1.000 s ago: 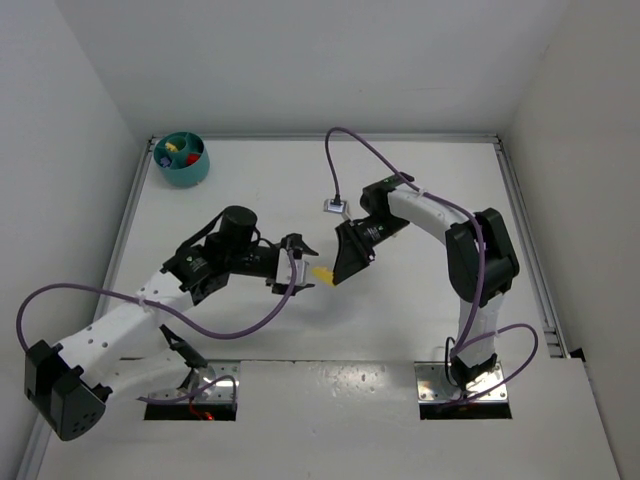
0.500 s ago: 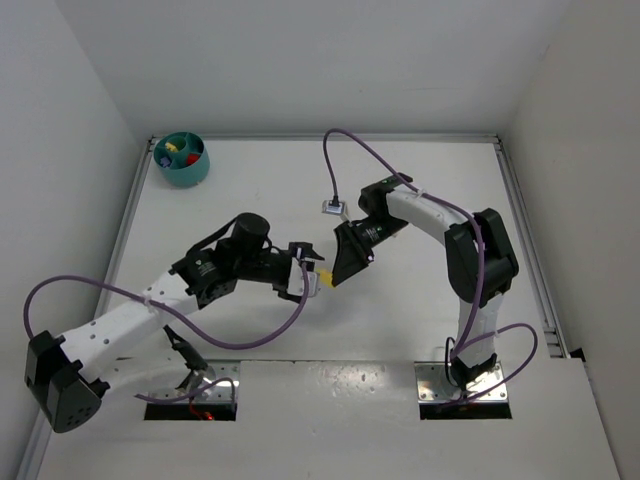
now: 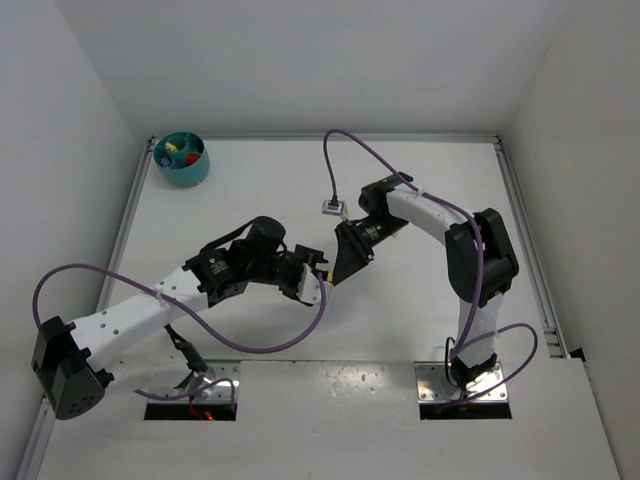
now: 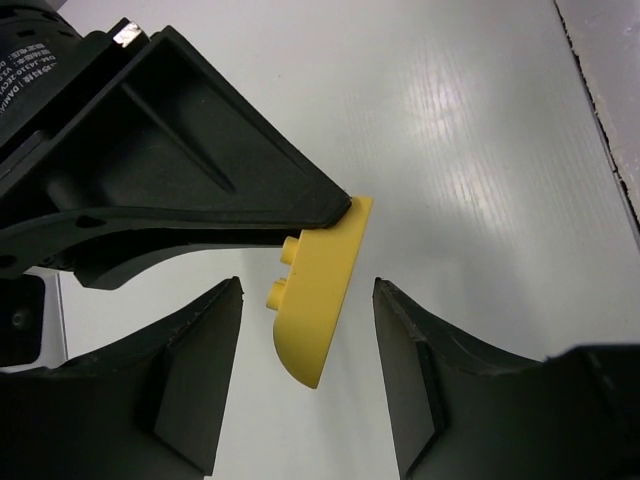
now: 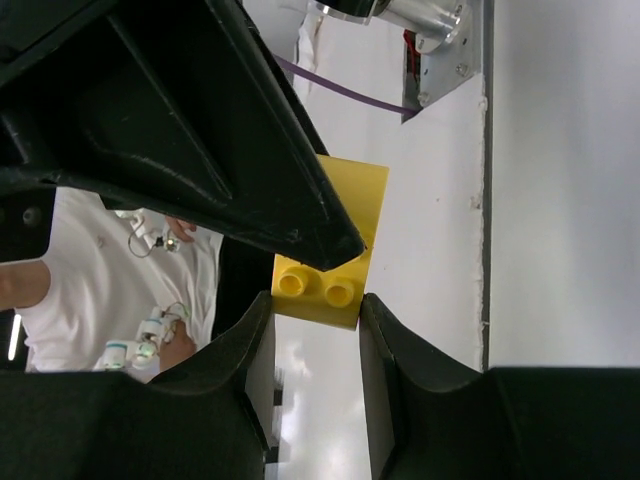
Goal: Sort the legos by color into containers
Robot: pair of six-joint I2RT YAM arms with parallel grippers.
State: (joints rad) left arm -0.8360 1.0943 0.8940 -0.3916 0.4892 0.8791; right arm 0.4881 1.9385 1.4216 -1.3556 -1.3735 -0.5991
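yellow lego (image 4: 315,300), pinched in right end effector (image 5: 315,305)

The left arm (image 3: 130,320) reaches further right and slightly nearer, its elbow swinging right with it. The left gripper (image 3: 314,281), earlier just left of the yellow lego (image 4: 318,290), now has a finger (image 4: 190,380) on either side of it without touching it. It hides most of the lego from above. Its jaws stand slightly narrower.
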